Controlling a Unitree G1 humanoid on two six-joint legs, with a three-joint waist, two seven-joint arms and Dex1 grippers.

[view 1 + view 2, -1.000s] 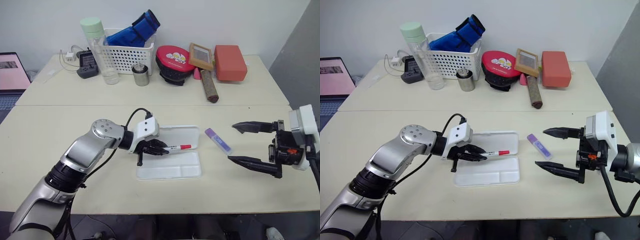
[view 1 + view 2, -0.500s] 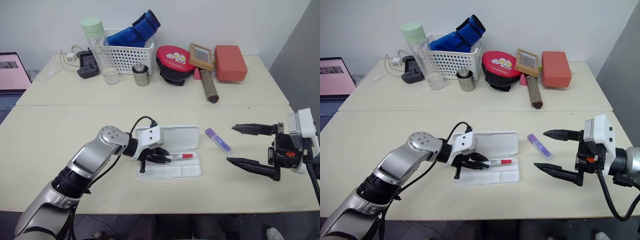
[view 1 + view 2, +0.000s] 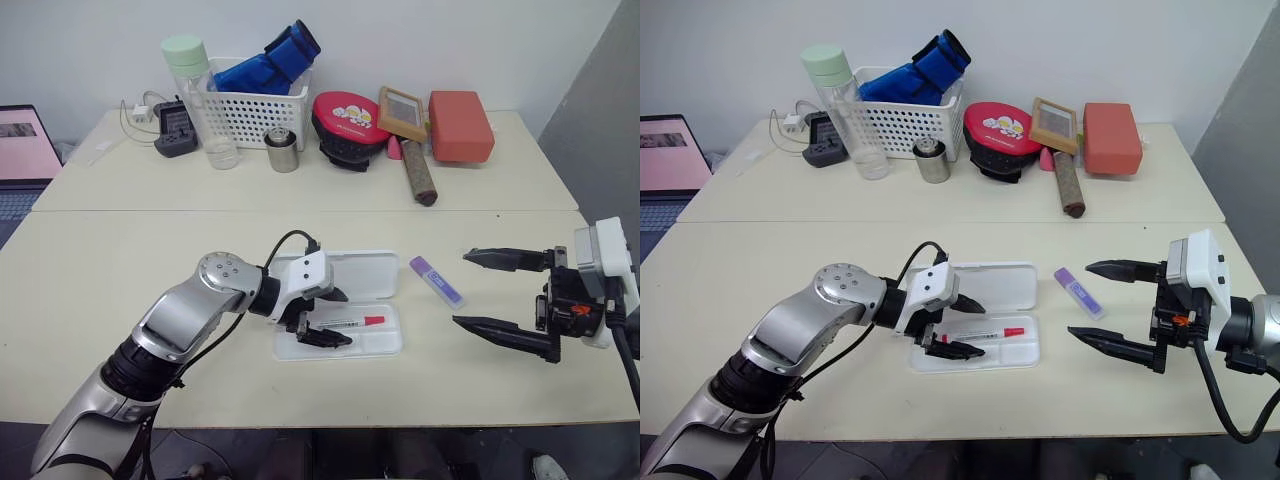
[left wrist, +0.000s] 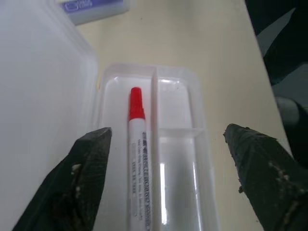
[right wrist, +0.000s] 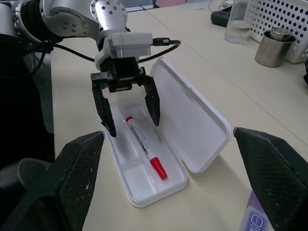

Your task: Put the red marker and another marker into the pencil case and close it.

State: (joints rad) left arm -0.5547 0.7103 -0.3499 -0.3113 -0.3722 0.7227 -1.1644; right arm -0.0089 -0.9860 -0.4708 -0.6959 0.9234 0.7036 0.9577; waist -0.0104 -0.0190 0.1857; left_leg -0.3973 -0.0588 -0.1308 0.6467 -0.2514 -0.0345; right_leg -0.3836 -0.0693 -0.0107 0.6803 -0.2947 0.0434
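Your tabletop (image 3: 120,260) carries the work at its near half; the clutter along the far edge plays no part in this step.

The pencil case (image 3: 345,300) lies open and flat in front of you, lid (image 3: 360,272) folded back toward the far side and tray facing up. That layout leaves the compartments free for loading from above, and the lid is not yet closed.

Your left end effector (image 3: 325,318) hangs over the near end of the tray with its fingers spread wide, one on each side of the red marker (image 4: 137,154) and holding nothing. The marker lies loose and level in the long compartment beside the divider, red cap pointing toward the right arm. I judge this the release posture: the fingers stand clear of the barrel, so lifting away should not drag it, though contact at the hidden tail end cannot be ruled out.

Your right end effector (image 3: 1115,305) waits wide and empty, level above the tabletop to the right of the case.

The purple marker (image 3: 436,281) lies on the tabletop between the case and that end effector, near its upper finger. I judge it well placed as the next pick for the right arm.
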